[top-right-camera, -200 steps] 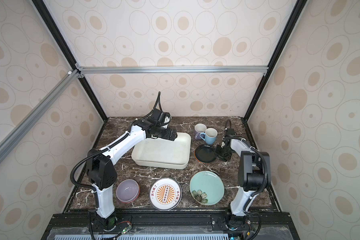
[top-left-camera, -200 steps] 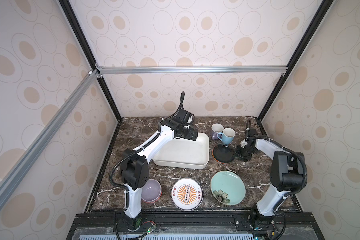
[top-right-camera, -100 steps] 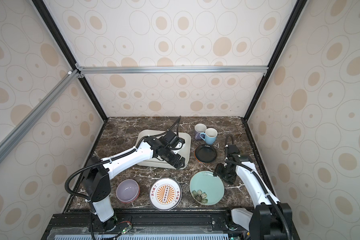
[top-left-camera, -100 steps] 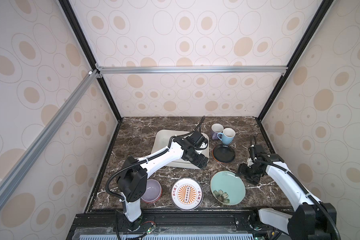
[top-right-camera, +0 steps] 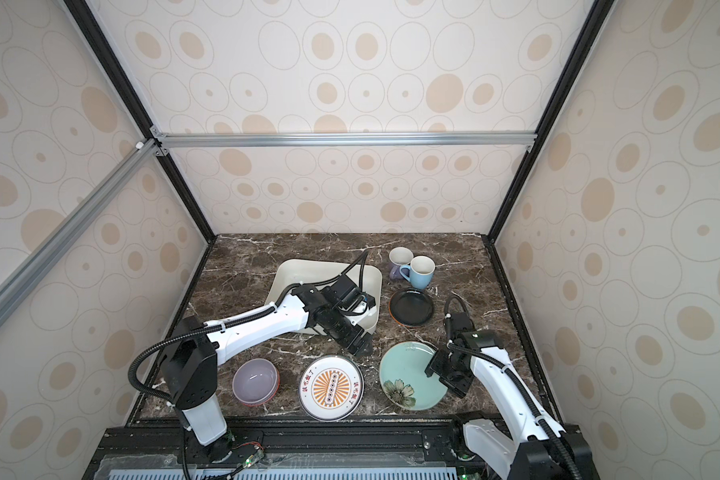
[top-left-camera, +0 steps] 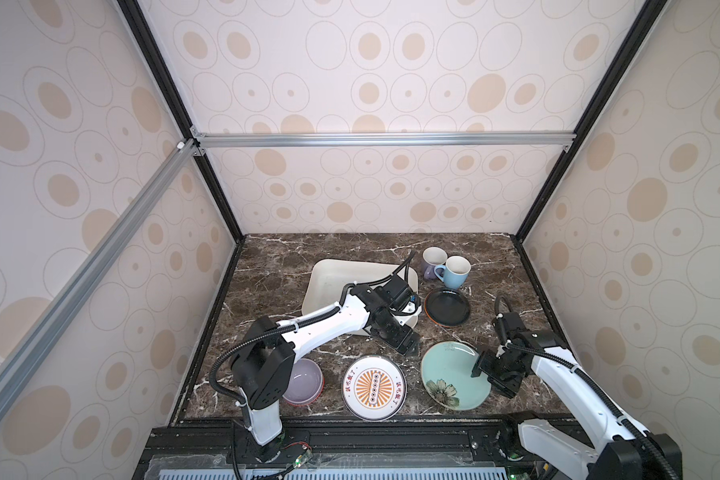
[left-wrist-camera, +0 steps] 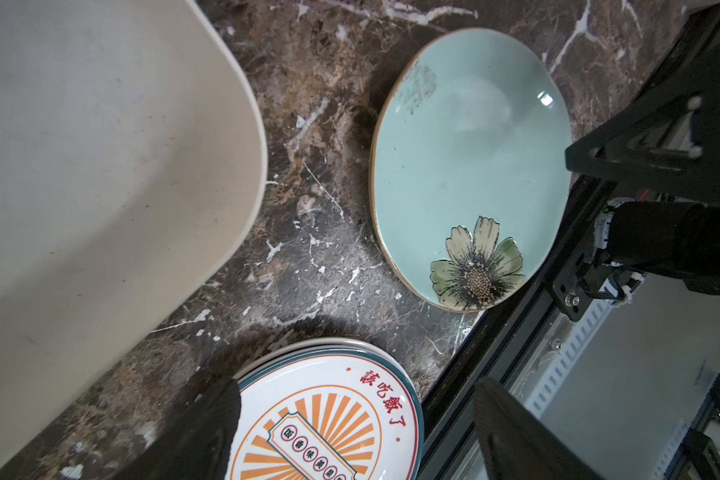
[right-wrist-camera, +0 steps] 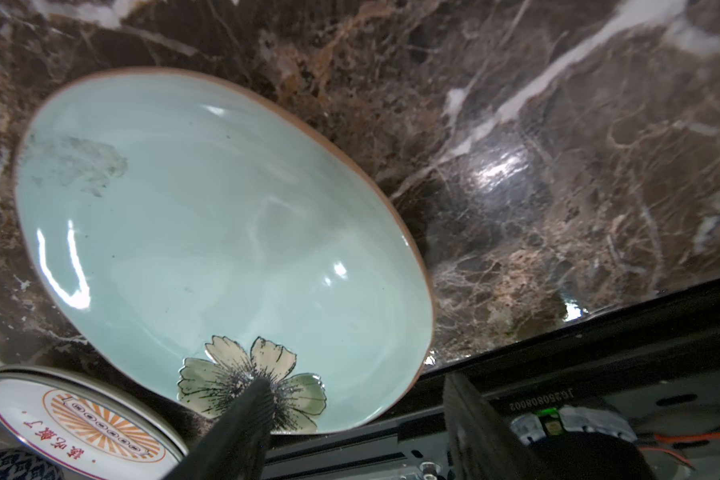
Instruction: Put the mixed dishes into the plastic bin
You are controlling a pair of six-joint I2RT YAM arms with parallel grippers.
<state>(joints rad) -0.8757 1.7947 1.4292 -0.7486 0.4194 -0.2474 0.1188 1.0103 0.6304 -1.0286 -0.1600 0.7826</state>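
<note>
Straddling mint-green flowered plate [right-wrist-camera: 204, 232] rim, my right end effector [right-wrist-camera: 356, 430] stood released, positioned for edge pinch, I judged; left end effector [left-wrist-camera: 350, 432] likewise released, empty.

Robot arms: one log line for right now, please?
left end effector: open, near sunburst plate | right end effector: open, straddling mint-green plate rim
</note>
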